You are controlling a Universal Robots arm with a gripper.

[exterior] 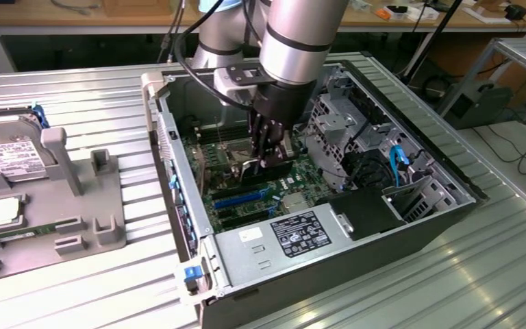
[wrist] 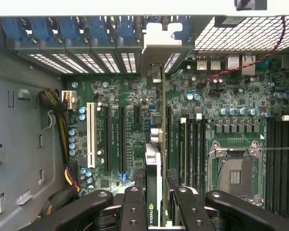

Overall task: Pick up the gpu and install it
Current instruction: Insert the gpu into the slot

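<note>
Exterior view, taken left to right.

Grey holder [exterior: 107,226] — on the bench at the exterior view's left. It carries a hard drive [exterior: 11,157] with a white label and a small square chip [exterior: 0,211]. Both are well apart from the arm.

Computer case [exterior: 173,185] — mid-view, lying with its open side up. A green motherboard [exterior: 244,199] covers its floor and a power supply [exterior: 290,236] sits at the near end. A drive cage [exterior: 336,123] and a blue cable [exterior: 396,161] lie toward the exterior view's right.

Gripper [exterior: 268,156] — reached down inside the case and pointed at the motherboard. In the wrist view its fingers [wrist: 133,209] are pressed in on a card from both faces.

Gpu [wrist: 152,163] — pinched in the gripper and standing on edge, so the wrist camera sees it edge-on.
- Its long axis runs straight out from between the fingers toward the case's rear wall.
- It lies parallel with the long black slots [wrist: 122,139] and the white slot [wrist: 91,134].
- Its far end reaches the slotted rear panel [wrist: 156,48].
- The empty processor socket [wrist: 235,175] lies off to one side, apart from the card.

Assessment: the card looks lined up lengthwise with the slot row, directly beneath the gripper. Whether its lower edge is pressed home in a slot cannot be told.
</note>
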